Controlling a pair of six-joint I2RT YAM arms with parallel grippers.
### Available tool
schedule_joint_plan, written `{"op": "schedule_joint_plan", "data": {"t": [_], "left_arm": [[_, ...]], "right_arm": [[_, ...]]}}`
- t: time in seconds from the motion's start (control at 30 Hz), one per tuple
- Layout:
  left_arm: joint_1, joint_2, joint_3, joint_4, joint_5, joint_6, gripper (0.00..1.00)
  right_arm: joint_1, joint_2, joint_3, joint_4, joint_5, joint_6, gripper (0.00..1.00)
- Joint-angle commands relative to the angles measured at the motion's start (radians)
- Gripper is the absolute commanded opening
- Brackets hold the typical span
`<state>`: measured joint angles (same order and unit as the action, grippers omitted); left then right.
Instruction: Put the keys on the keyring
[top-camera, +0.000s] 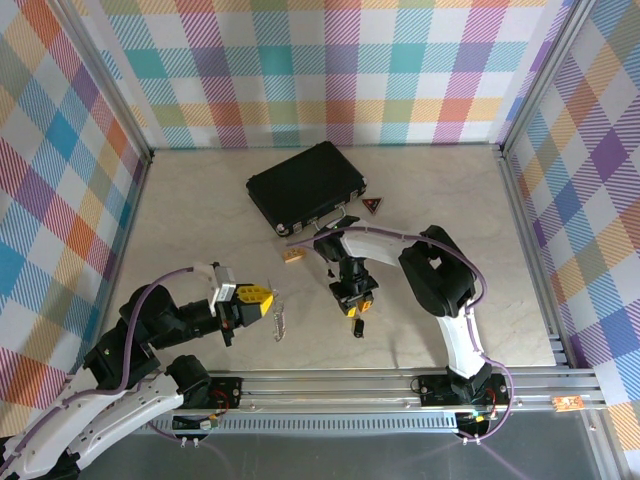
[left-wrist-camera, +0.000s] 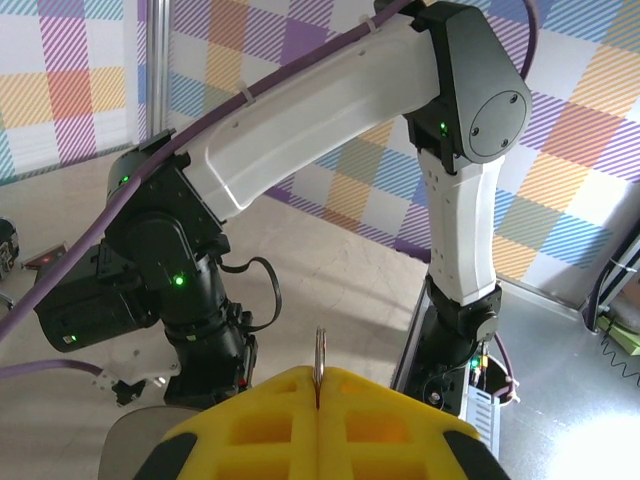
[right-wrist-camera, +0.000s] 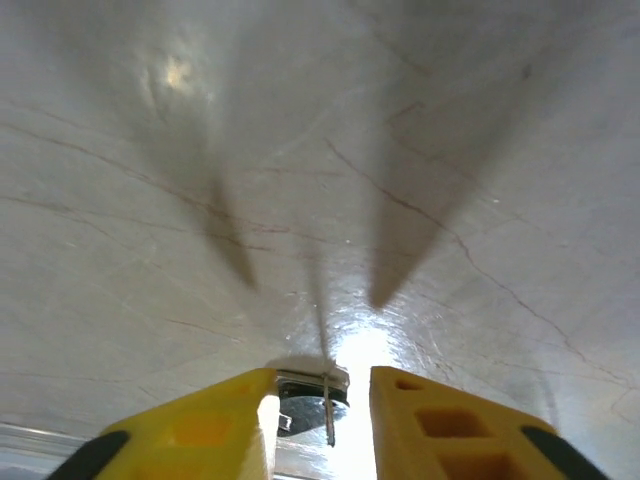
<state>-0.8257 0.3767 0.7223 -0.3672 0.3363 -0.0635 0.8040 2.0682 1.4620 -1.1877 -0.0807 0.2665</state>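
From above, the left end effector reaches in from the lower left with its yellow fingers pressed together. The keyring shows just past their tips as a thin silvery sliver, too small to make out its loop or the pieces on it. The right end effector points straight down at the table, and its yellow fingertips show at its lower end. A small dark-headed key shows just below it, against the table; whether it touches the fingers cannot be told here. Farther back lie a black case, a red-and-black triangle and a tan block, all well apart from both end effectors.

In the left wrist view, the left end effector is closed on the keyring, seen edge-on as a narrow metal strip rising from the seam between the yellow pads. The rest of the ring is hidden below.

In the right wrist view, the right end effector stands narrowly parted. The dark-headed key sits in the gap, partly cut off by the frame's lower edge, with a bright slit between it and the right-hand finger.
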Motion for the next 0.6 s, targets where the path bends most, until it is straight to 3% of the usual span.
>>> {"op": "schedule_joint_plan", "data": {"t": [0.0, 0.17, 0.57], "left_arm": [[0.007, 0.011, 0.003, 0.031, 0.016, -0.003, 0.0], [0.007, 0.015, 0.0, 0.048, 0.021, -0.014, 0.0], [0.007, 0.018, -0.011, 0.08, 0.038, -0.046, 0.0]], "right_arm": [[-0.005, -0.118, -0.033, 0.036, -0.025, 0.069, 0.35], [0.0, -0.282, -0.198, 0.203, -0.062, 0.203, 0.44], [0.03, -0.595, -0.638, 0.699, 0.02, 0.375, 0.42]]}}
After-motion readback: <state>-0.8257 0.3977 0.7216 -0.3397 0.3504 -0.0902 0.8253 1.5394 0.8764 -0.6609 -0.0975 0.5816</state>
